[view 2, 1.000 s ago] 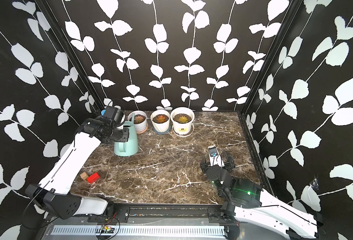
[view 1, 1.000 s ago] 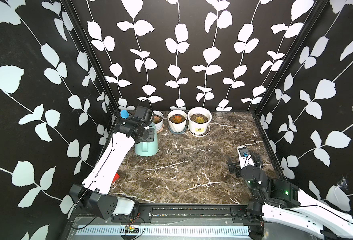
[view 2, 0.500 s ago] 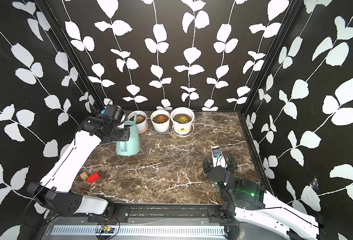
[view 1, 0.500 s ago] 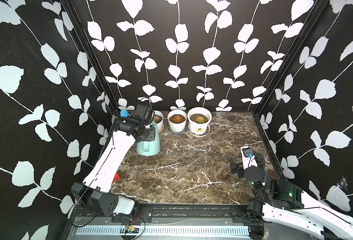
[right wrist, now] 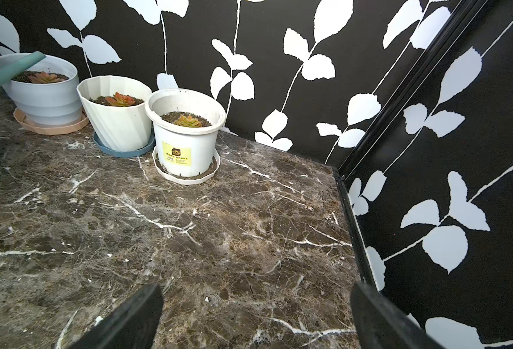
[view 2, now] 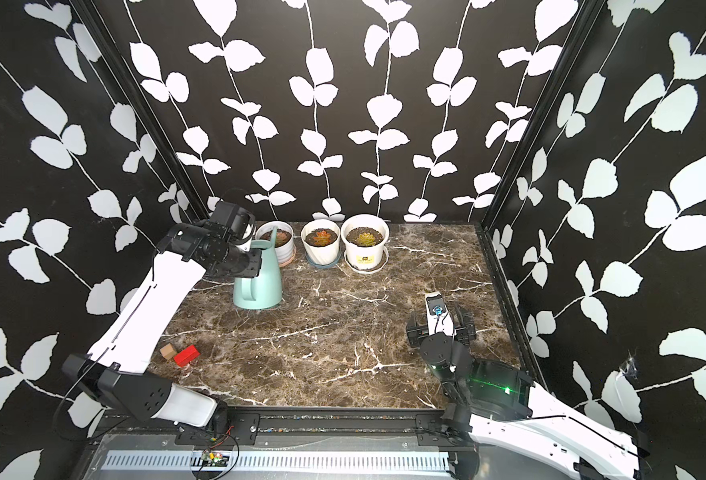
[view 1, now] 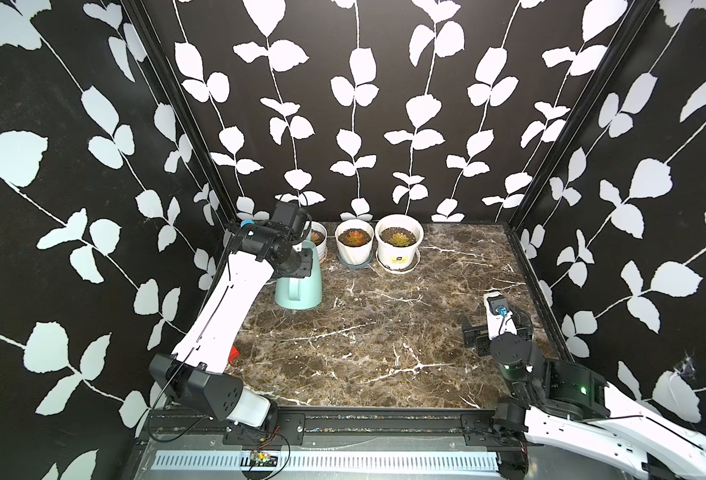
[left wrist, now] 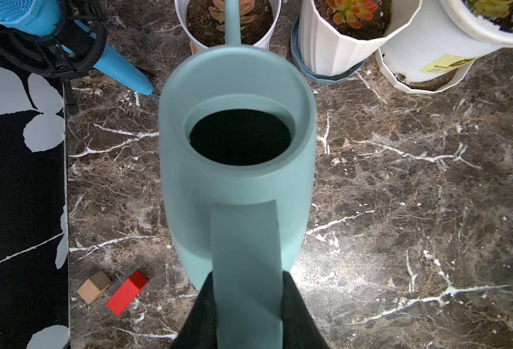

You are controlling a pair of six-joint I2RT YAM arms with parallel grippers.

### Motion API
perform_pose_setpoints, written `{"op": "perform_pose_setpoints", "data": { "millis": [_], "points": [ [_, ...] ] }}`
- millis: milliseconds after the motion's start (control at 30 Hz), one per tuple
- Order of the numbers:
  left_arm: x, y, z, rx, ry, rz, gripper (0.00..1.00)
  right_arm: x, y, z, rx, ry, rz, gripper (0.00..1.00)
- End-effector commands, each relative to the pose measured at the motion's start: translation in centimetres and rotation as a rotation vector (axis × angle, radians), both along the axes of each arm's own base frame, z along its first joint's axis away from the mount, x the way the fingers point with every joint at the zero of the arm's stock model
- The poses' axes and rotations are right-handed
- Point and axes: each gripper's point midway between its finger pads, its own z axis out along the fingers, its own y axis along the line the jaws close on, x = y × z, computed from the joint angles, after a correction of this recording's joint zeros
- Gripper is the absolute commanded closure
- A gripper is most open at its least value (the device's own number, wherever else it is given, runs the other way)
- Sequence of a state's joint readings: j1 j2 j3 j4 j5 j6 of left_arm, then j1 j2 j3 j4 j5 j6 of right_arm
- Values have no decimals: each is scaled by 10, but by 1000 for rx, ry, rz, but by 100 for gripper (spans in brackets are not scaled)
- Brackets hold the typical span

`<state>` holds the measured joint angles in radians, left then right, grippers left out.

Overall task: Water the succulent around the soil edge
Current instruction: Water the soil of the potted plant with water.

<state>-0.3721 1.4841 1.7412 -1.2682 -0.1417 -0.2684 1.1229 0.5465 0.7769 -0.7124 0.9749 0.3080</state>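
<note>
A mint-green watering can [view 1: 299, 286] [view 2: 259, 282] stands upright at the back left of the marble table. My left gripper [left wrist: 247, 290] [view 1: 301, 266] is shut on the can's handle [left wrist: 246, 241]. Its thin spout [left wrist: 232, 21] [view 2: 274, 237] reaches over the leftmost white pot [view 1: 320, 243] [left wrist: 267, 36], above that pot's pink succulent [left wrist: 243, 9]. I cannot tell whether the can's base touches the table. Two more potted succulents stand beside it, the middle one [view 1: 355, 239] and the right one [view 1: 399, 239]. My right gripper [right wrist: 255, 317] [view 2: 440, 328] hovers open and empty at the front right.
A red block [view 2: 186, 355] [left wrist: 126, 291] and a wooden block [view 2: 168, 351] [left wrist: 93, 287] lie at the front left. Each pot sits on a saucer along the back wall. Black leaf-patterned walls close in the left, back and right sides. A blue pointed piece [left wrist: 122, 72] shows by my left arm.
The left gripper has carried the can slightly to the right, toward the pots. The right arm has shifted a little to the right, its gripper still open.
</note>
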Motion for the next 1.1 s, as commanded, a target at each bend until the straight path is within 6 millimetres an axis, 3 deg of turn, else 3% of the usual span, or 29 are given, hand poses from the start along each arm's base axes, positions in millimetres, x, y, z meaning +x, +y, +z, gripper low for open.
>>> {"op": "perform_pose_setpoints", "data": {
  "millis": [0,1067],
  "points": [
    [0,2,17,-9,-38,0,100,1,-3,-5,3,-2,-19,0],
    [12,-6,30,-6,21,-4,100,-3,-14,-5,22,-14,-34,0]
  ]
}}
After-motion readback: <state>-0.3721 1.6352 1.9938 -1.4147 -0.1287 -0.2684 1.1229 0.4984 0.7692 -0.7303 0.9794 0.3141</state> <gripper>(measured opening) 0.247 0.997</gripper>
